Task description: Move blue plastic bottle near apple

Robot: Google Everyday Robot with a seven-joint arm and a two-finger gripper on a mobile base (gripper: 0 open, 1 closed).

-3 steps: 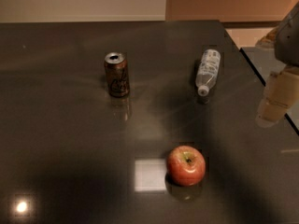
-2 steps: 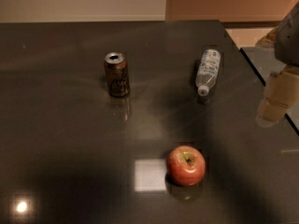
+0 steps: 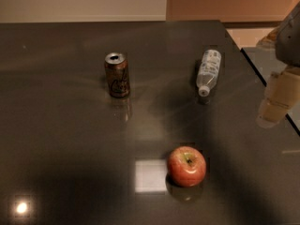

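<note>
Dark glossy table (image 3: 65, 139) fills most of the view; its right edge runs diagonally, and a second dark surface (image 3: 267, 62) lies just beyond it, cut off by the frame. The arm (image 3: 291, 34) enters from the upper right, with only a grey section in view and the rest out of frame. The gripper (image 3: 272, 112), a cream-coloured piece, hangs below it over the table's right edge, to the right of the bottle and well apart from it. Nothing is seen in its hold; how far open it is cannot be told. The blue plastic bottle (image 3: 209, 69) lies on its side at the far right of the table, its white cap (image 3: 203, 91) pointing toward the near edge. The body is clear with a pale label, and whether it holds liquid cannot be made out. The brown can (image 3: 117, 75) stands upright at centre-left with its silver top showing; contents not visible, printing unreadable. The apple (image 3: 187, 166) sits near the front, stem dimple up, well apart from the bottle and from the can. Just to its left lies a pale square reflection (image 3: 150, 176), and a small bright glare spot (image 3: 21, 207) shows at the lower left.
</note>
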